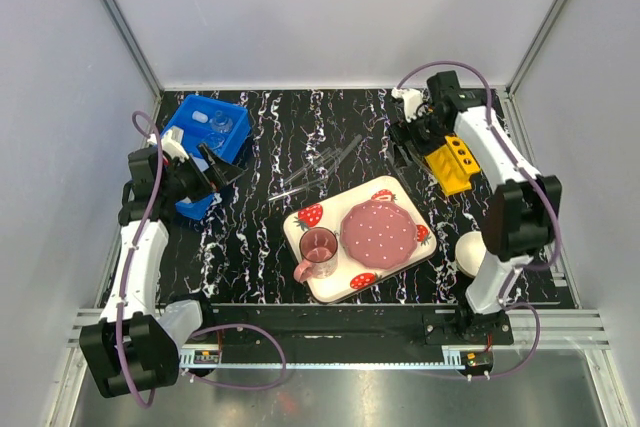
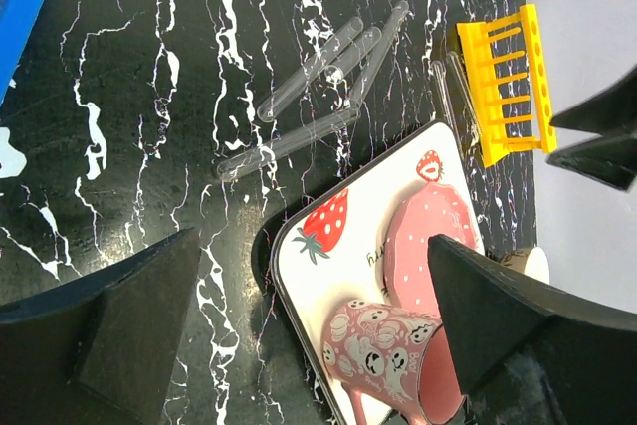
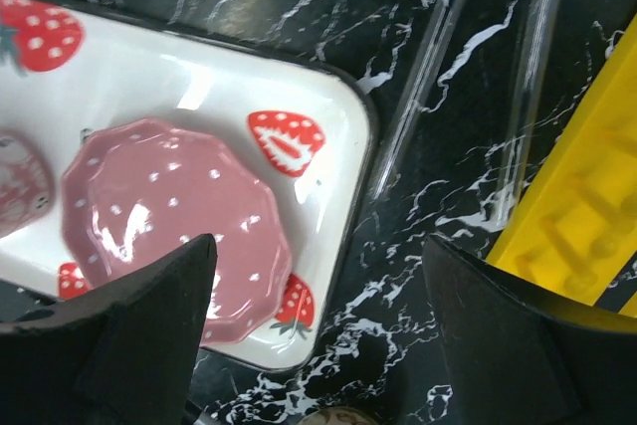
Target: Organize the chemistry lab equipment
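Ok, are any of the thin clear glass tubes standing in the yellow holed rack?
No, the thin clear glass tubes in view lie flat on the black marbled table, and the yellow holed rack looks empty.

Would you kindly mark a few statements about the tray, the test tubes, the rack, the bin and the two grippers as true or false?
1. The pink cup sits on the strawberry tray beside the pink plate. True.
2. The test tubes stand in the yellow rack. False: they lie flat on the table, outside the rack.
3. The left gripper and the right gripper are both open and empty. True.
4. The blue bin is beside the right arm. False: it is at the far left, by the left gripper.
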Available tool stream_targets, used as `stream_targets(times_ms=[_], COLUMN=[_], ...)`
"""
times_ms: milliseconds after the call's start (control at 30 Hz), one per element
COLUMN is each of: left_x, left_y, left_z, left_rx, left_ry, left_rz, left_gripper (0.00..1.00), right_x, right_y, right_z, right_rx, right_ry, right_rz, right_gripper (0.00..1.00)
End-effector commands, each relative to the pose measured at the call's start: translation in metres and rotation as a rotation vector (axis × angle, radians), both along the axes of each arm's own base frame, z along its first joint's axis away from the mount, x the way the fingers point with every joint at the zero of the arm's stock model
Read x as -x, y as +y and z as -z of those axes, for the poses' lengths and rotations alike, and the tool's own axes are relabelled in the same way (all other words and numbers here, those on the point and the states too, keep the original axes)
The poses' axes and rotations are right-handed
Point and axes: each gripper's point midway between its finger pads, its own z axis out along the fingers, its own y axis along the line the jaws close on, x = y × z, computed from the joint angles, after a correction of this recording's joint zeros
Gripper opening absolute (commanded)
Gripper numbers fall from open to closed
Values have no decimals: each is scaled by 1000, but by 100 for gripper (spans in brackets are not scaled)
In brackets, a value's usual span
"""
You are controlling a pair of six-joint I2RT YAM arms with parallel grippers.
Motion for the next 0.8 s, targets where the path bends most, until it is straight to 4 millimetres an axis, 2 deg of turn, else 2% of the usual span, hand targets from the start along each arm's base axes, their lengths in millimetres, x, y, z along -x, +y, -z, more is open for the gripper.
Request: stream_targets(times_ms=[0, 33, 100, 133, 200, 267, 300, 333, 467, 567, 667, 767], left_x=[-8, -8, -4, -2, 5, 13, 17, 21, 30, 36, 43, 45], left_y=[2, 3, 2, 1, -2, -4, -5, -5, -6, -7, -8, -12], left_z=[-23, -26, -23, -22, -14, -13, -10, -12, -5, 0, 7, 3], left_rx=[-27, -41, -61, -67, -71, -79, -83, -92, -116, -114, -107, -94], left_ry=[-93, -103, -93, -91, -69, -72, -68, -85, -89, -79, -74, -92], left_rz=[10, 13, 29, 38, 55, 73, 78, 81, 95, 99, 95, 113], left_gripper=[99, 99, 99, 99, 99, 99, 99, 99, 99, 99, 99, 99], right_x=[-30, -34, -43, -46, -55, -61, -68, -71, -85, -86, -79, -70], right_y=[-4, -2, -2, -3, -3, -3, -5, -5, -15, -13, 1, 9], right_z=[3, 15, 19, 30, 33, 46, 45, 55, 66, 69, 76, 87], right_rx=[106, 116, 142, 155, 169, 185, 201, 220, 302, 301, 243, 202], right_ry=[-7, 19, 20, 44, 36, 58, 45, 59, 40, 56, 107, 153], right_rz=[39, 35, 36, 33, 33, 37, 47, 43, 23, -5, -28, -24], right_gripper=[88, 87, 84, 83, 81, 79, 75, 73, 64, 61, 57, 57])
